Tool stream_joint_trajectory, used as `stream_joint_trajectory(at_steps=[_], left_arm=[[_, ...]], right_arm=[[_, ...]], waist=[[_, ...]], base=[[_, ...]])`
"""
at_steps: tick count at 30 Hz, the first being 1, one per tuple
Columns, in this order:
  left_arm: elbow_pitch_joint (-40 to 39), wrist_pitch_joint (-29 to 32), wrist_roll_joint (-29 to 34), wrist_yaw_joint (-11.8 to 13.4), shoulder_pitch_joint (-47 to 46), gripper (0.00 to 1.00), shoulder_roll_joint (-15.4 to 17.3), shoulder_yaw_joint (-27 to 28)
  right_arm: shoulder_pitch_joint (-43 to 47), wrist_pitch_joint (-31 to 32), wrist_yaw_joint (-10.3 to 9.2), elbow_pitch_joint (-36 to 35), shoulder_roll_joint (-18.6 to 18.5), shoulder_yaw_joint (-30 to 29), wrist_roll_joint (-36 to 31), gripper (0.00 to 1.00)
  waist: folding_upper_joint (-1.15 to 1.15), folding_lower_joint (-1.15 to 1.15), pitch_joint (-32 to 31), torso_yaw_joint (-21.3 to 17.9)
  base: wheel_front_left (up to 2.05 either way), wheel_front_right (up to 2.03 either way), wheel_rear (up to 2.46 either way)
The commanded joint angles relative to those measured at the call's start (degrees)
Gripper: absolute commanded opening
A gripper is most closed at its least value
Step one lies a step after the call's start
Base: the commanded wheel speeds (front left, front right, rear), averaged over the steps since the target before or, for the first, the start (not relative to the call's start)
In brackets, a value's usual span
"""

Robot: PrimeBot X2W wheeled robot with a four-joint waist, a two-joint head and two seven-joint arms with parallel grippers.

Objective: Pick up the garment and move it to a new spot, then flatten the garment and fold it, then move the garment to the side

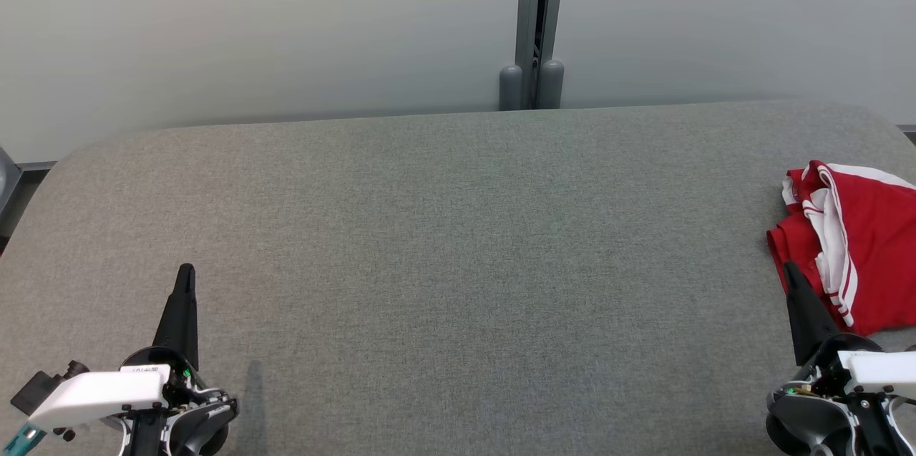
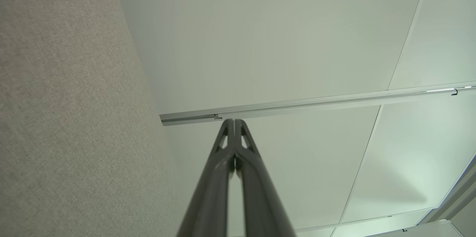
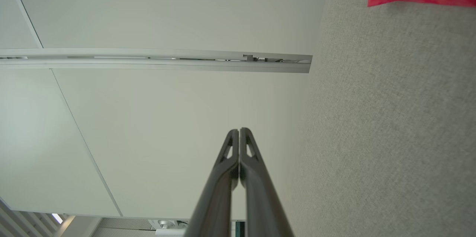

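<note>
Noted grey fabric tabletop (image 1: 458, 263) stretching wide beneath both claws. Found red garment (image 1: 866, 241) with white stripes, crumpled just ahead of right claw (image 1: 789, 270) and to its outer side, untouched. Logged left claw (image 1: 186, 271) well apart from garment. Recorded both claws clenched tight, grasping nothing.
</note>
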Motion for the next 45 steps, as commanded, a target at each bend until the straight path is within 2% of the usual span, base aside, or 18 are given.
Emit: stream_joint_trajectory(at_steps=[1, 45], left_arm=[[-0.19, 0.15, -0.07, -0.22, -0.8, 0.0, 0.3, 0.19], [-0.19, 0.15, -0.07, -0.22, -0.8, 0.0, 0.3, 0.19]], right_arm=[[0.55, 0.15, 0.01, -0.2, -0.53, 0.0, 0.11, 0.0], [0.55, 0.15, 0.01, -0.2, -0.53, 0.0, 0.12, 0.0]], waist=[[0.0, 0.0, 0.0, 0.0], [0.0, 0.0, 0.0, 0.0]], base=[[0.0, 0.0, 0.0], [0.0, 0.0, 0.0]])
